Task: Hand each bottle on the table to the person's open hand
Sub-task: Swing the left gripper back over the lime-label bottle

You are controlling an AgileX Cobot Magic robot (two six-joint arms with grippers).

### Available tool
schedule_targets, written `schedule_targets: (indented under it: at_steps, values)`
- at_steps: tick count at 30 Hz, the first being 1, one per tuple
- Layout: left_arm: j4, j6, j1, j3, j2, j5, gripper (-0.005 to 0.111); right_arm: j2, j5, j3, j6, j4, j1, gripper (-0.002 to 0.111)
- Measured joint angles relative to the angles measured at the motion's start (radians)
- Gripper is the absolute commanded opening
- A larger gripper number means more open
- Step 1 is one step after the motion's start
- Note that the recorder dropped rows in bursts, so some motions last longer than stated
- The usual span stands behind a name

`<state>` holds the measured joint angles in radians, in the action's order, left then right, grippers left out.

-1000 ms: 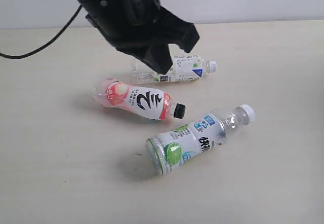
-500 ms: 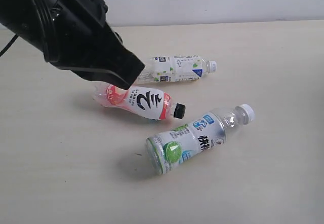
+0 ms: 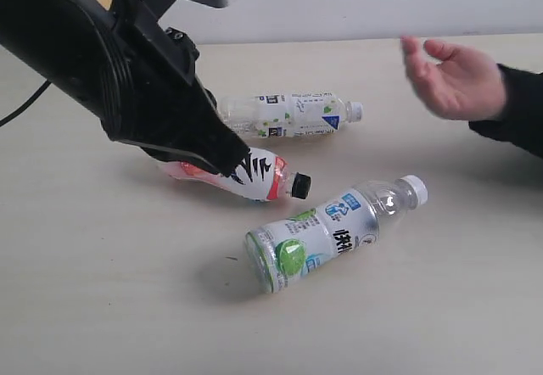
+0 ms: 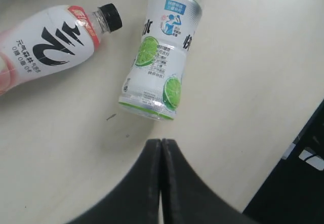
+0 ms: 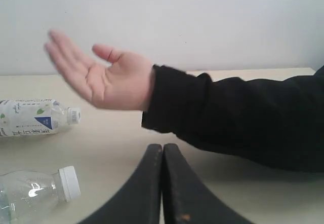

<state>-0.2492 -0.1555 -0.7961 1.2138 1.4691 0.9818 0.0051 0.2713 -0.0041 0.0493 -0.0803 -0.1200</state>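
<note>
On the table [image 3: 441, 307], lime-label bottle [image 3: 327, 235] lying; person's hand [image 3: 454, 78] open

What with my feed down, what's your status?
Left pincer shut, empty; right pincer likewise. Floral bottle, pink bottle, lime bottle lie on table. Hand open, empty.

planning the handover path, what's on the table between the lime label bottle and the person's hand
Nothing. The table between the lime-label bottle and the person's hand is bare in the exterior view, and the right wrist view shows the same.
</note>
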Motion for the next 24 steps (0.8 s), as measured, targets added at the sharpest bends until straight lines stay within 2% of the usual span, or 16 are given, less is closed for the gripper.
schedule_targets:
  at_steps: [7, 24]
  values:
    - [0.000, -0.074, 0.000, 0.000, 0.030, -0.073, 0.000, 0.000, 0.000, 0.000, 0.000, 0.000, 0.000, 0.000]
    - [0.000, -0.104, 0.000, 0.000, 0.050, -0.071, 0.000, 0.000, 0.000, 0.000, 0.000, 0.000, 0.000, 0.000]
